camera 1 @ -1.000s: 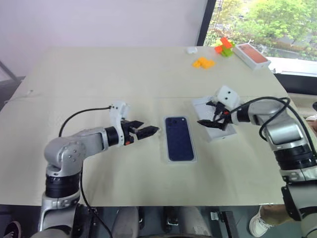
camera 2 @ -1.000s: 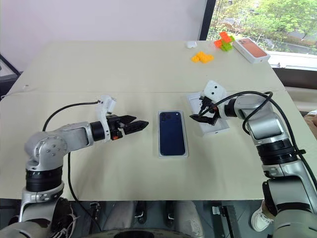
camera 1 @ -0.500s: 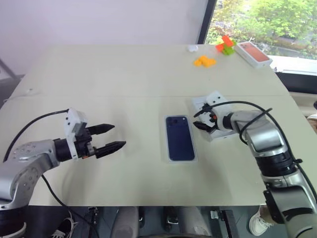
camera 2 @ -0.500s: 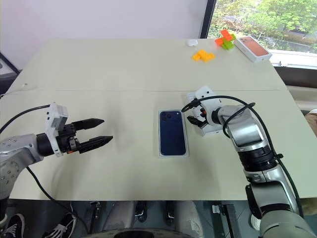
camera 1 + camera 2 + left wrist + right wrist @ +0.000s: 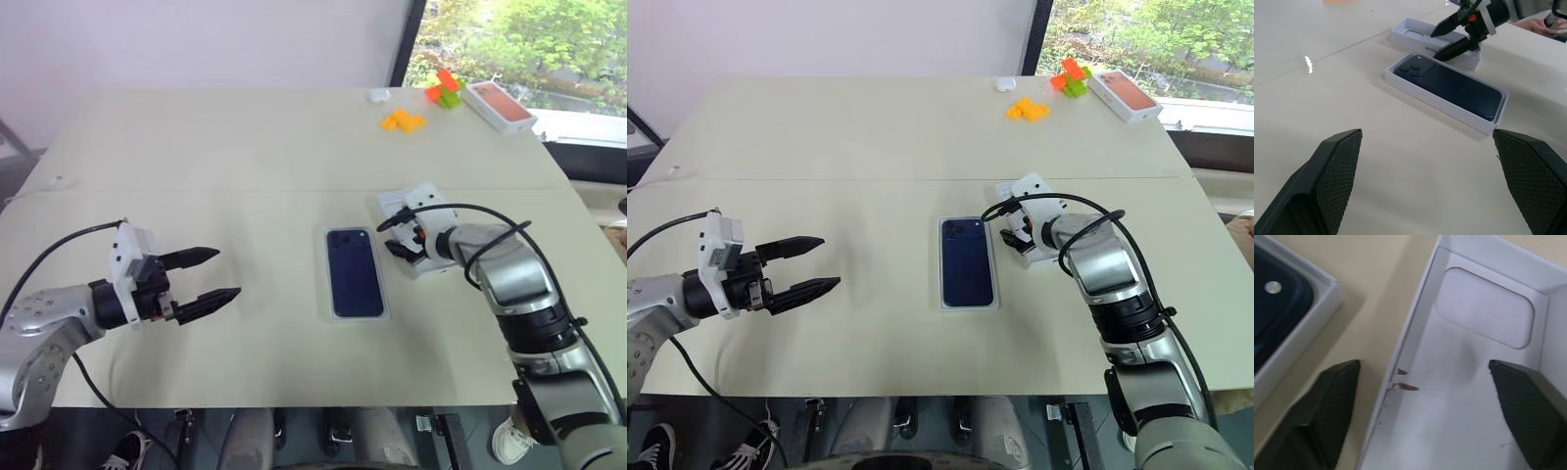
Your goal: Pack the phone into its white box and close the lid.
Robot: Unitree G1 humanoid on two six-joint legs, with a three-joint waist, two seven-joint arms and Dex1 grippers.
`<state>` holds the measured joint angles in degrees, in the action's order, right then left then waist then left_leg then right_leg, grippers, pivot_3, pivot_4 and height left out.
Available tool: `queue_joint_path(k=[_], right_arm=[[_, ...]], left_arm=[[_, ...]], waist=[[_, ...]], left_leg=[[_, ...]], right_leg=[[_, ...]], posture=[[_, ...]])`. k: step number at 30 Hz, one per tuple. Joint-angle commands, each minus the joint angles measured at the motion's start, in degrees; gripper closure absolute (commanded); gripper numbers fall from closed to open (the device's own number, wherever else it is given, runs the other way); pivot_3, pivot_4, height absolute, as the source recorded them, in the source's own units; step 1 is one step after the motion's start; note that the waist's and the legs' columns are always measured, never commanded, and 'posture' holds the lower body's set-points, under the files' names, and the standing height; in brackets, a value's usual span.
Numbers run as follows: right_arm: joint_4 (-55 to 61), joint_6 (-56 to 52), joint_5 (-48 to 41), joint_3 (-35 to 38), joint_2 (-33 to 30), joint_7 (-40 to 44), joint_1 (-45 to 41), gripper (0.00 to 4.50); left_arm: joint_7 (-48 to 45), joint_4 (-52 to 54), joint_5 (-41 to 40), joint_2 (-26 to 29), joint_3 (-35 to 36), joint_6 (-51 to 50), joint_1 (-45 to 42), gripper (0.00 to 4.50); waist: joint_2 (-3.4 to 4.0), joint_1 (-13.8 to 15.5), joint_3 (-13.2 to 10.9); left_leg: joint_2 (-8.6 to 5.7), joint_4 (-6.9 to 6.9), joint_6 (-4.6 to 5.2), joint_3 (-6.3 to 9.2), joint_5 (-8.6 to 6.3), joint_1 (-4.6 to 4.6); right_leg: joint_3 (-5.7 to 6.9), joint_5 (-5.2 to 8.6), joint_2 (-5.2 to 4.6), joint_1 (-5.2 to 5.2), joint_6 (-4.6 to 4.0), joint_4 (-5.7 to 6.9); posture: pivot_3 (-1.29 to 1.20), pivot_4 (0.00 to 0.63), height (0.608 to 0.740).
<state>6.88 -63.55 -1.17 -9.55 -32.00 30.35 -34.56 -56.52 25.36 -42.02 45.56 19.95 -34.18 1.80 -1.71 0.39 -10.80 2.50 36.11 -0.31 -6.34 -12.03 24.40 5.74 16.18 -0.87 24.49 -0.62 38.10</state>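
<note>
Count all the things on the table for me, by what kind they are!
Phones: 1, the dark blue phone lying in the white box.
Boxes and lids: 3, that white box, the open lid, the orange-topped box.
Toy block piles: 2, orange blocks, orange-and-green blocks.
Small white object: 1.
Total: 7

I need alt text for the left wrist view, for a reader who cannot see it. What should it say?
A dark blue phone lies camera side up in a shallow white box on a beige table. Behind it, the right gripper reaches with open jaws over the near wall of a white lid lying inner face up. The left gripper stands open in the foreground.
</note>
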Motion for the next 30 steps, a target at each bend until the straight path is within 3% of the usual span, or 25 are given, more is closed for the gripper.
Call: queue_joint_path(k=[1,6,13,18,25,30], right_arm=[[2.05,-0.27,-0.02,-0.01,0.26,-1.19,0.37,1.97],[2.30,-1.38,-0.75,0.40,1.39,-2.36,0.25,4.46],[-0.42,2.54,-0.54,2.98,2.67,-4.93,-2.82,4.46],[-0.20,1.06,-9.47,13.76,9.36,-3.68,-8.78,4.46],[1.67,-20.17,-28.42,34.60,22.81,-3.14,-18.21,4.46],[1.37,-28.89,-38.46,38.85,29.22,-5.57,-18.79,4.46]], left_arm=[[0.02,1.34,-0.79,0.58,1.21,1.19,-0.91,0.00],[0.30,1.65,-1.11,0.56,1.00,0.70,-0.96,0.00],[2.58,0.47,-1.24,-0.23,0.01,-0.52,-2.92,0.00],[5.75,-1.10,-0.46,-1.64,-0.86,-0.81,-4.97,0.00],[8.55,-3.66,-0.45,-2.17,-1.74,-2.64,-7.68,0.00],[11.95,-4.25,-0.71,-4.10,-2.49,-3.85,-10.02,0.00]], waist=[[0.00,0.02,0.00],[0.00,0.01,0.00],[0.00,-0.18,0.00],[0.01,-0.78,-0.01],[0.02,-1.19,-0.01],[0.01,-1.16,0.01]], left_leg=[[0.00,0.00,0.00,0.00,0.00,0.00],[0.00,0.00,0.00,0.00,0.00,0.00],[0.01,0.00,0.00,0.00,0.00,-0.01],[0.02,-0.02,0.00,-0.02,0.01,0.01],[0.07,-0.05,0.00,-0.02,0.01,0.00],[0.06,-0.03,0.00,-0.01,0.01,0.00]], right_leg=[[0.00,0.00,0.00,0.00,0.00,0.00],[0.00,0.00,0.00,0.00,0.01,0.00],[0.00,0.00,0.03,0.00,0.01,0.01],[0.00,-0.01,0.05,0.01,0.01,0.02],[0.00,-0.10,0.07,0.01,-0.13,0.05],[0.00,-0.15,0.04,-0.01,-0.22,0.05]], posture=[[0.00,0.150,0.737],[0.00,0.150,0.737],[0.00,0.150,0.737],[0.00,0.150,0.737],[0.00,0.150,0.737],[0.00,0.150,0.737]])
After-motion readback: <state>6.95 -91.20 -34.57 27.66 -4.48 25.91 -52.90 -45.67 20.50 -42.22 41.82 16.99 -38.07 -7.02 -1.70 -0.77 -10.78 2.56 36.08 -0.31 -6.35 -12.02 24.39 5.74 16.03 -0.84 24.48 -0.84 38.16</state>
